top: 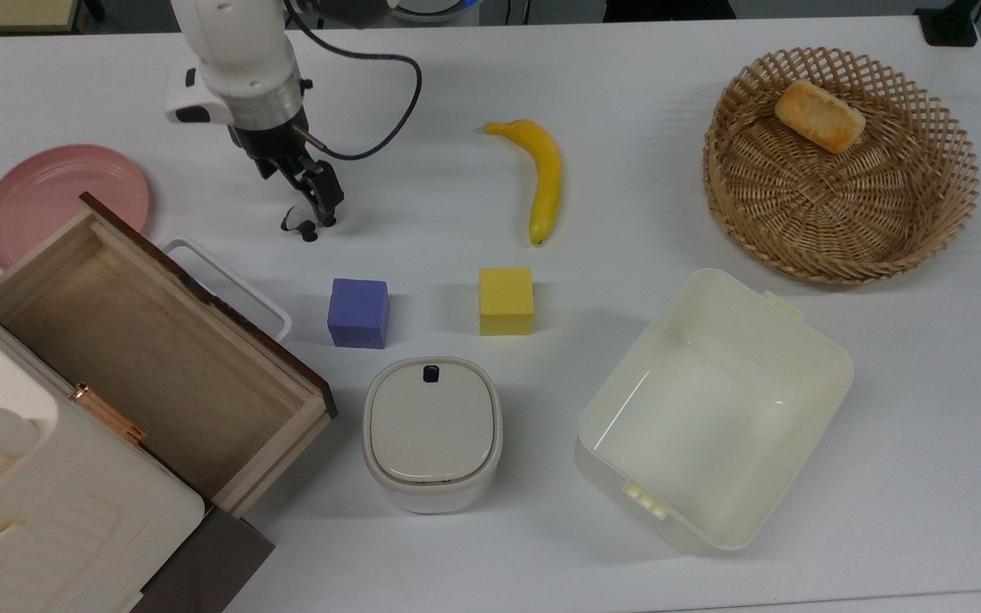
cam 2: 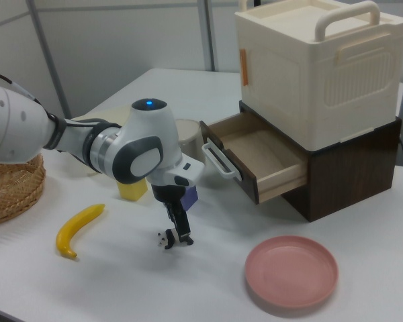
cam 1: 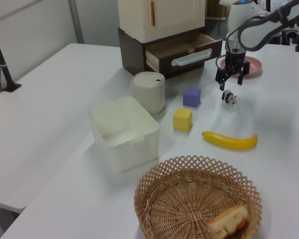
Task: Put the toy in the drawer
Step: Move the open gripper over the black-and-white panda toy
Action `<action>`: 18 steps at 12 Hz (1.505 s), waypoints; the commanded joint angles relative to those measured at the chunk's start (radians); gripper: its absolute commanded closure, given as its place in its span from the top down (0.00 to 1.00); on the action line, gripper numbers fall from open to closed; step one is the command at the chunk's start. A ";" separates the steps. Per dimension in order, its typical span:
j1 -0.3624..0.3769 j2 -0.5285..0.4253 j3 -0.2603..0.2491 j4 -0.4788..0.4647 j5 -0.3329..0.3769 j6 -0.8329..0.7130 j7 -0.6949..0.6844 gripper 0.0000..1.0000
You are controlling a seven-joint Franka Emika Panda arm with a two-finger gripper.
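Hovering my gripper (top: 318, 197) right over the toy (top: 296, 223) now — fingers spread apart, one each side of the panda, nothing clamped. In the left view the gripper (cam 1: 232, 79) hangs just above the toy (cam 1: 229, 97), jaws clearly parted. Right view: gripper (cam 2: 179, 231) down low by the toy (cam 2: 164, 239), tips near the table (top: 627, 85).

Toy's on the white tabletop, between the pink plate (top: 48, 191) and the banana (top: 544, 174), w/ the purple cube (top: 358, 312) near it toward the top view's bottom. Mostly hidden under my fingers in the top view, so its long axis and heading — can't tell from there. In the left view the body runs roughly left-right, white head end toward the left view's right.

Drawer (top: 150, 358) stands pulled open, light wood inside, dark front edge, white handle (top: 231, 281) facing the toy. Nothing inside that I can see. Well apart from the toy.

Labels, writing: none readable on anything.
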 commanded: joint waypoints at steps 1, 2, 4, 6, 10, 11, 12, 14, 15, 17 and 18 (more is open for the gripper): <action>0.021 0.039 0.003 -0.012 -0.008 0.063 0.033 0.88; 0.027 0.050 0.003 -0.012 -0.008 0.070 0.033 0.74; 0.029 0.057 0.003 -0.015 -0.011 0.064 0.019 0.38; 0.022 0.036 0.004 -0.002 -0.011 0.033 0.001 0.18; 0.001 0.004 0.003 0.236 -0.002 -0.290 -0.123 0.16; 0.002 0.004 0.003 0.280 -0.002 -0.308 -0.123 0.16; 0.006 0.007 0.004 0.316 -0.002 -0.308 -0.125 0.16; 0.009 0.011 0.004 0.380 -0.002 -0.308 -0.145 0.16; 0.010 0.020 0.004 0.432 -0.002 -0.308 -0.190 0.16; 0.013 0.044 0.004 0.526 0.001 -0.308 -0.250 0.16; 0.013 0.045 0.004 0.544 -0.005 -0.300 -0.279 0.16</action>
